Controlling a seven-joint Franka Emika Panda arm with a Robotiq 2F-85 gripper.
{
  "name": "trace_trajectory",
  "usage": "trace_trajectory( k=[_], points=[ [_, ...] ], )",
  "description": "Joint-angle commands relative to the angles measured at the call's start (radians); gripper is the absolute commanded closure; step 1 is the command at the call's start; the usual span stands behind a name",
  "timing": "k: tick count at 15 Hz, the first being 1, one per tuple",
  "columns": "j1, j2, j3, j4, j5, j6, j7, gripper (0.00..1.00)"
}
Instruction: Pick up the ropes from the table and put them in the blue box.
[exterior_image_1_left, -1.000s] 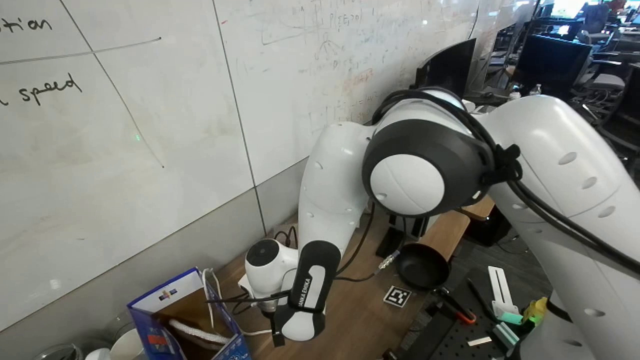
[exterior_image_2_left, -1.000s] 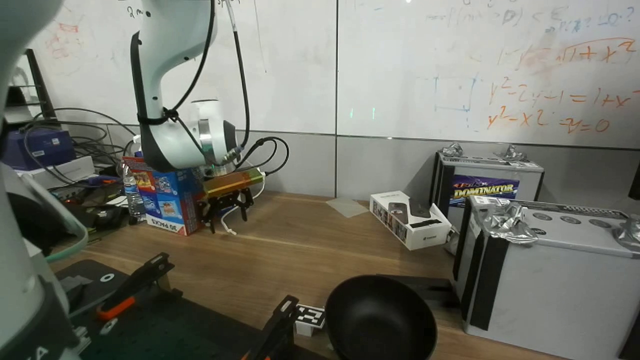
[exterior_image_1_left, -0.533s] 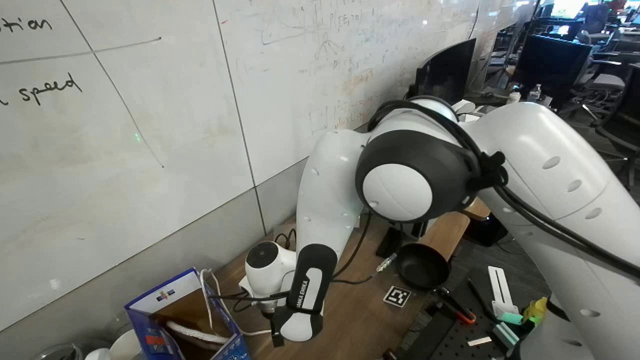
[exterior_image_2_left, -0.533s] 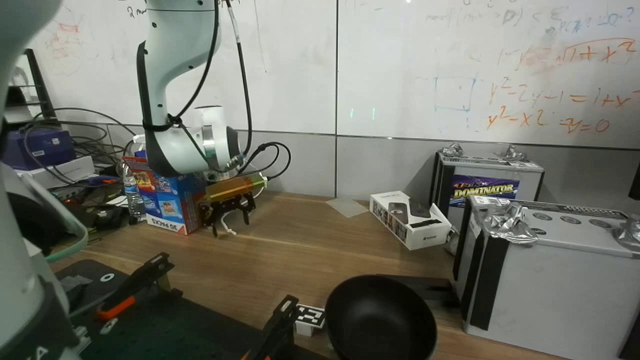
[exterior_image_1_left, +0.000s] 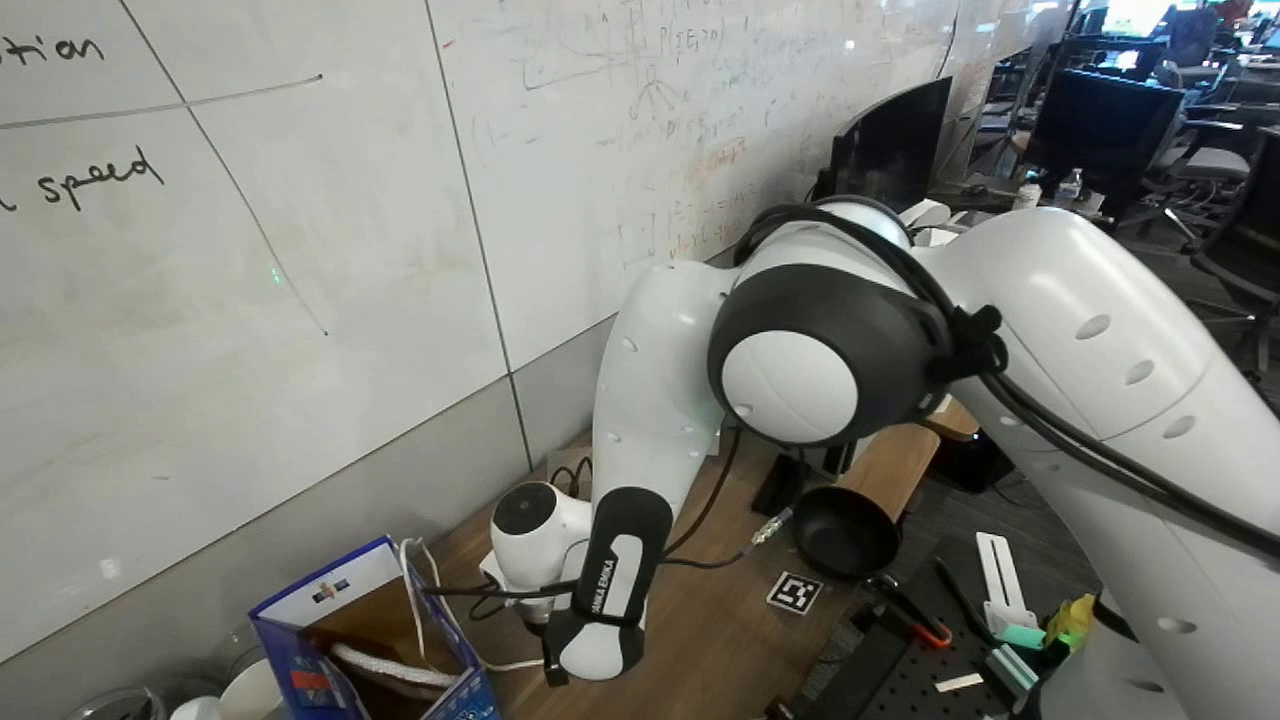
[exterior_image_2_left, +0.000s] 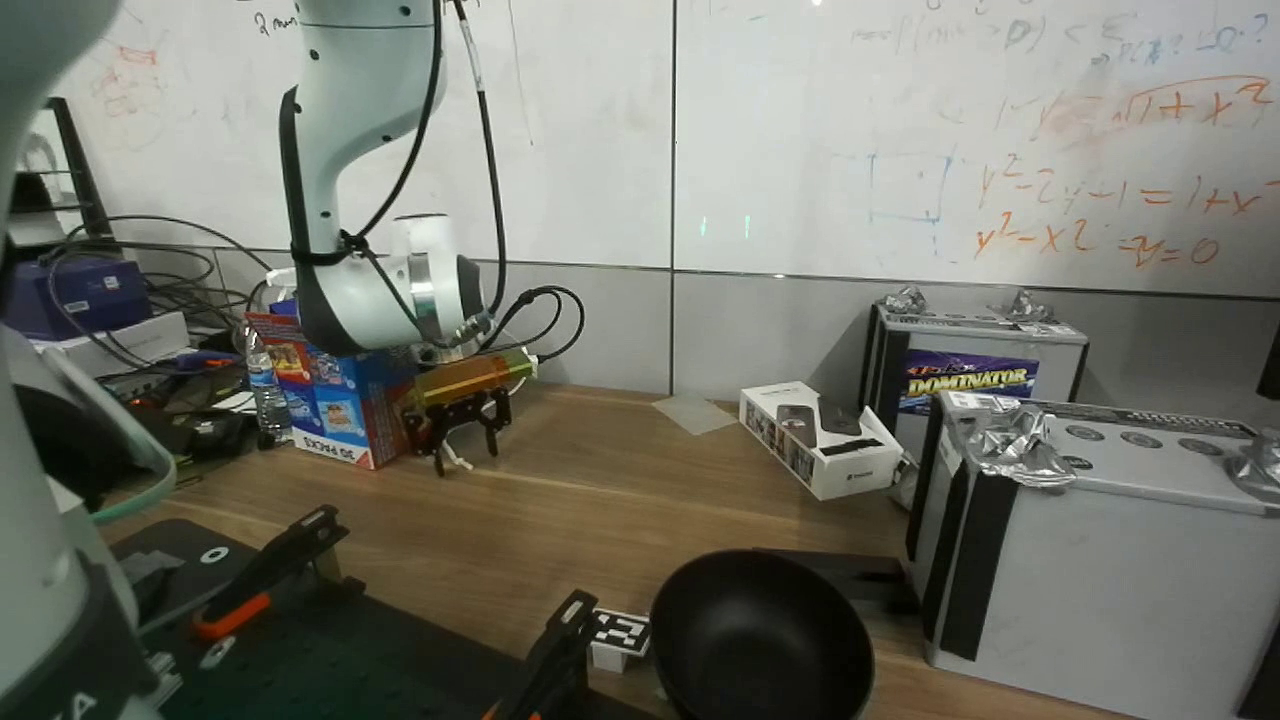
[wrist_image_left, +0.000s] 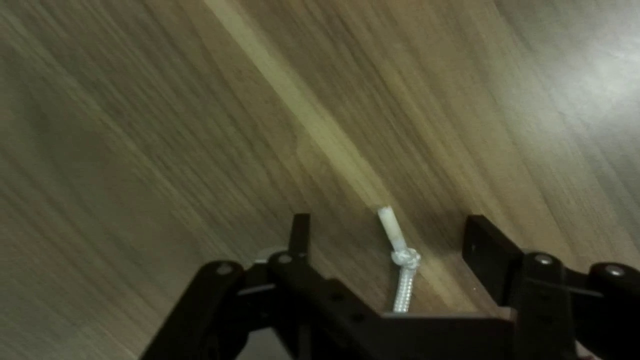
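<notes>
The blue box (exterior_image_1_left: 290, 655), with a brown inside, stands open-topped at the lower left of an exterior view; its printed side (exterior_image_2_left: 335, 400) faces an exterior view. A thick white rope (exterior_image_1_left: 395, 665) lies inside it, and a thinner white rope (exterior_image_1_left: 415, 605) hangs over its rim. A white rope piece (exterior_image_1_left: 515, 664) runs out onto the brown table (exterior_image_1_left: 700, 640) beside the box. In the wrist view, a knotted rope end (wrist_image_left: 404, 280) lies between the spread fingers of my gripper (wrist_image_left: 388, 220), touching neither. Low over the table, the gripper (exterior_image_2_left: 466, 461) is close beside the box.
A black pan (exterior_image_2_left: 760, 630) and a marker block (exterior_image_2_left: 620, 632) are near the table's front. Further right are a white phone box (exterior_image_2_left: 820, 440) and grey cases (exterior_image_2_left: 1090, 560). A water bottle (exterior_image_2_left: 266, 385) stands beside the blue box. The whiteboard wall (exterior_image_1_left: 300, 400) closes the back.
The arm has come down slightly, the gripper shifting a little right in an exterior view. Its fingers have drawn somewhat nearer each other. The blue box has shifted very slightly.
</notes>
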Motion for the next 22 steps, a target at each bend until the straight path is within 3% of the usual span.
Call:
trace_trajectory(
  k=[1,6,9,15,22],
  points=[
    [-0.01,0.016,0.008,0.031,-0.015,-0.015,0.012,0.51],
    [-0.016,0.01,0.019,0.03,-0.013,-0.022,0.007,0.88],
    [-0.025,-0.012,0.031,0.022,-0.011,-0.042,0.001,0.94],
    [-0.069,-0.155,0.069,-0.057,0.002,-0.111,0.001,0.91],
    [0.019,-0.515,-0.021,-0.206,-0.059,-0.122,0.209,0.9]
  ],
)
